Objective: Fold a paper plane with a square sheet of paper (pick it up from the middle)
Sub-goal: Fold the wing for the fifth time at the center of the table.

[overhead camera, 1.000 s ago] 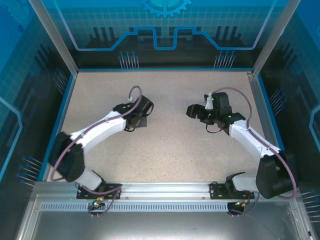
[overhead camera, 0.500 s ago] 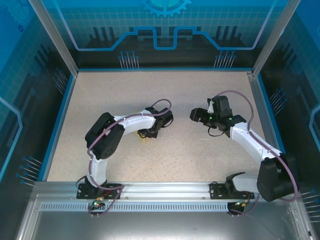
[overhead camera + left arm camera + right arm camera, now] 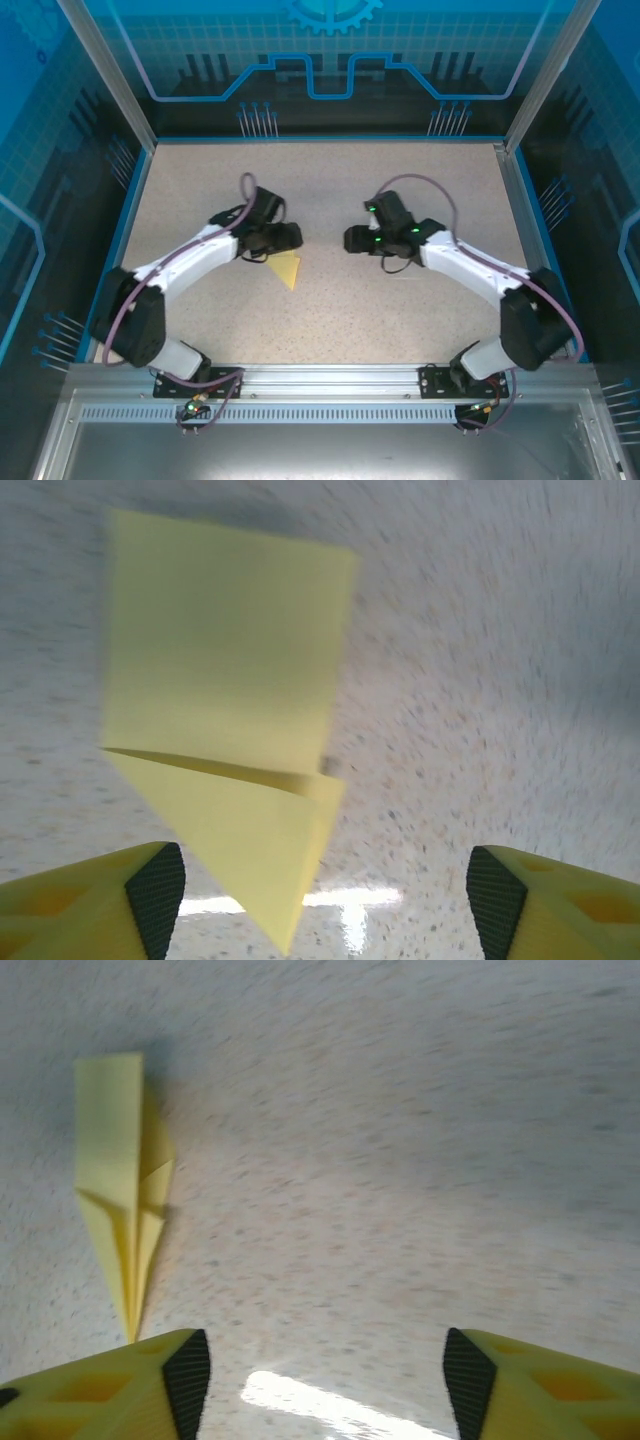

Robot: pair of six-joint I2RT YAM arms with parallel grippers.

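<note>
The square sheet of paper now lies folded as a pale yellow paper plane (image 3: 288,270) flat on the speckled table (image 3: 330,310), its point toward the near edge. My left gripper (image 3: 292,238) hovers just behind it, open, with nothing held. In the left wrist view the paper plane (image 3: 225,770) lies free, its tip reaching between the open left gripper (image 3: 325,900) close to the left finger. My right gripper (image 3: 350,240) is open to the right of the plane, apart from it. In the right wrist view the paper plane (image 3: 122,1180) lies far left of the open right gripper (image 3: 325,1375).
A blue rim (image 3: 120,240) and clear side walls enclose the table. The arm bases sit on a metal rail (image 3: 330,385) at the near edge. Bare tabletop surrounds the plane on all sides.
My left gripper has opened and let go of the paper plane, which now lies on the table, and the arm has drawn back to the left. My right arm has swung left toward the centre.
</note>
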